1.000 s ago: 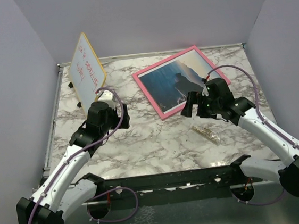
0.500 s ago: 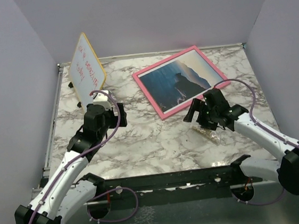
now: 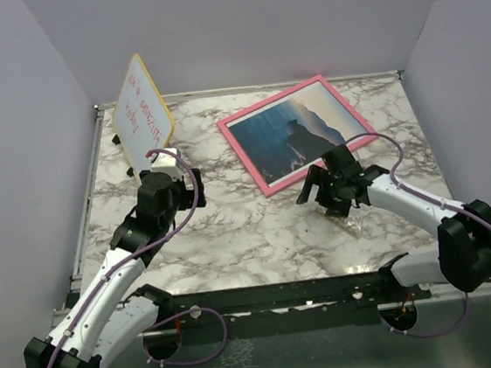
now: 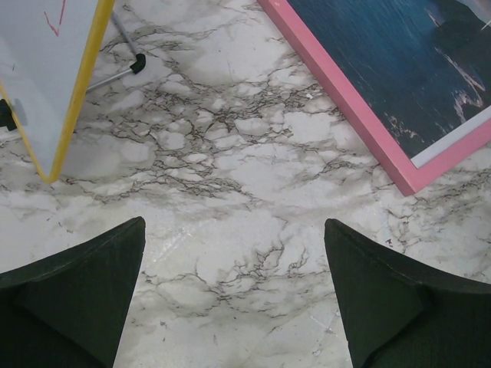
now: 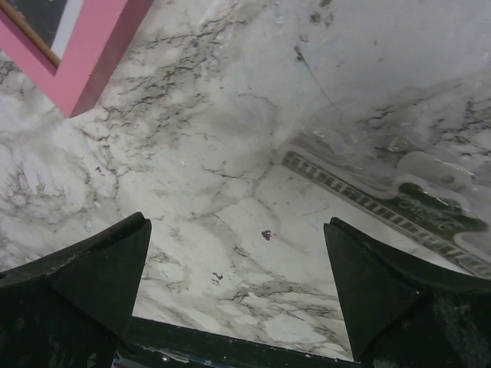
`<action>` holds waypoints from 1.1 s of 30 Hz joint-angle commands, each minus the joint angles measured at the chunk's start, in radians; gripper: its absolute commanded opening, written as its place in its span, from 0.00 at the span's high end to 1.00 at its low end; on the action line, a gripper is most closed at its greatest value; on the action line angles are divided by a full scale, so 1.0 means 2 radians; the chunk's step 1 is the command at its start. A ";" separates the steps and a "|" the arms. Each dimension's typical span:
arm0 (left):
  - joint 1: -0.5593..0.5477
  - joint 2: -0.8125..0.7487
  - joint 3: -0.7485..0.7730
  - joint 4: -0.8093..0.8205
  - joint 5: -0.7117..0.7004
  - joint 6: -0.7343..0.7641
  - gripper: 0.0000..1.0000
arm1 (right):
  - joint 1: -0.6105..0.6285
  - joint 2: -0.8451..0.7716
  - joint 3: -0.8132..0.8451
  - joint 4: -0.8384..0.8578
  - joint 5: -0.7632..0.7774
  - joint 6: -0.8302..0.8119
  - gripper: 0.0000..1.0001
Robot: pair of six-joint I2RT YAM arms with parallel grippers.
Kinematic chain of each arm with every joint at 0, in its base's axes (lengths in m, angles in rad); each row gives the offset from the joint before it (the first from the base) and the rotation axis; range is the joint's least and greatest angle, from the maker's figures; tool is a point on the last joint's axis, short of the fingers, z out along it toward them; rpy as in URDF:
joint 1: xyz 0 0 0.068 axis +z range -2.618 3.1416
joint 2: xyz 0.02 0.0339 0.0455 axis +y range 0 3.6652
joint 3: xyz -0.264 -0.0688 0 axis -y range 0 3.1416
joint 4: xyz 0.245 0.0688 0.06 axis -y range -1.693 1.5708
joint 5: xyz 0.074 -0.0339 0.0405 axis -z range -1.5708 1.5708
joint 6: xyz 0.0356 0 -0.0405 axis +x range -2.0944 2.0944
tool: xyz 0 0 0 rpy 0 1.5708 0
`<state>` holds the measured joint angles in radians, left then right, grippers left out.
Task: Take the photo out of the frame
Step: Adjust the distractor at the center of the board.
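Note:
The frame (image 3: 260, 176), with a thin pink border, lies flat at the back middle-right of the marble table. The photo (image 3: 297, 130) sits in it face up, dark headland over blue sea. My right gripper (image 3: 315, 191) hovers open just in front of the frame's near edge. In the right wrist view only the frame's pink corner (image 5: 84, 54) shows, and the gripper (image 5: 238, 224) has bare marble between its fingers. My left gripper (image 3: 167, 163) stands open left of the frame. The left wrist view has the frame's border (image 4: 345, 100) and photo (image 4: 399, 54) at upper right, gripper (image 4: 234, 224) empty.
A yellow-edged whiteboard (image 3: 143, 116) with red writing stands on wire legs at the back left, close to my left gripper; its edge (image 4: 77, 92) shows in the left wrist view. A small clear plastic bag (image 3: 341, 219) (image 5: 399, 176) lies under my right wrist. Grey walls enclose the table.
My right gripper has come down towards the table, still just in front of the frame's near edge. The left gripper has crept slightly forward. The frame has not moved.

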<state>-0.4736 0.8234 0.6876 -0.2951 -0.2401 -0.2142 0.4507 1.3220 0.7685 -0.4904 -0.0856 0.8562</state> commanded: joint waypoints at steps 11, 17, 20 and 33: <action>-0.002 0.006 -0.003 0.000 -0.015 0.007 0.01 | -0.040 -0.047 -0.077 -0.115 0.168 0.088 0.00; -0.002 0.003 -0.004 0.001 -0.015 0.007 0.01 | -0.100 -0.120 -0.083 -0.107 0.138 0.035 0.00; -0.002 0.005 -0.004 0.001 -0.016 0.007 0.01 | -0.100 -0.149 -0.075 -0.068 0.065 0.000 0.00; -0.001 0.003 -0.003 -0.001 -0.024 0.008 0.01 | -0.063 -0.017 0.012 0.042 -0.062 -0.016 0.00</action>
<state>-0.4736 0.8387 0.6876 -0.2951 -0.2581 -0.2108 0.2844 1.1625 0.6922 -0.4587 -0.1753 0.8589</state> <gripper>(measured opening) 0.990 0.998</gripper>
